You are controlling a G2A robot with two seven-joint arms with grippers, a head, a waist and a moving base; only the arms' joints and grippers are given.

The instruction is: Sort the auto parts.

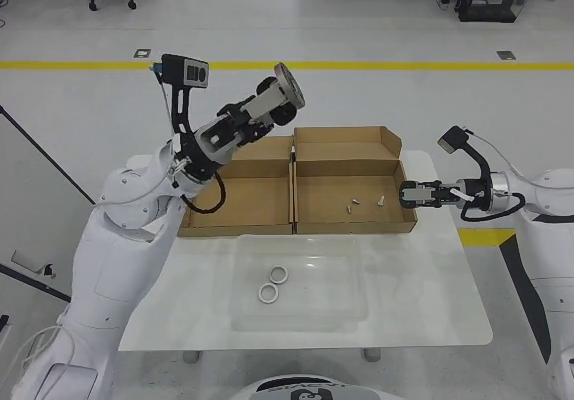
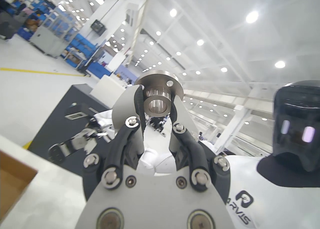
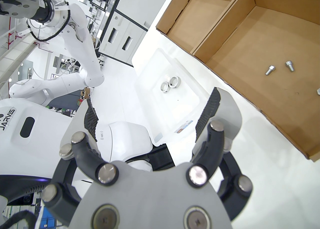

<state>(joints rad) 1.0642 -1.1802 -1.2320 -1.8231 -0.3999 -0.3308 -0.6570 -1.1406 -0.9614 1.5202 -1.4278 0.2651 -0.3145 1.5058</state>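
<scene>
Top view had the left gripper (image 1: 275,97) raised past the far wall of the left box (image 1: 235,190), clamped on a metal flanged bushing (image 1: 288,88). The right gripper (image 1: 407,193) sat just beside the outer side wall of the right box (image 1: 347,180), which butted up against the left one on the white table (image 1: 437,300). A couple of bolts (image 1: 352,208) lay on the right box's floor, maybe a third, too small to call. Nearer the robot, a clear tray (image 1: 307,310) held two rings (image 1: 279,273) side by side.

Left wrist view showed both fingers (image 2: 138,104) pinching the bushing's hub, flange pointing away from the wrist.

Right wrist view had that gripper's jaws spread wide, holding nothing, with the tray beyond them. There was a small sticker (image 3: 185,126) on the tray's rim, print unreadable.
</scene>
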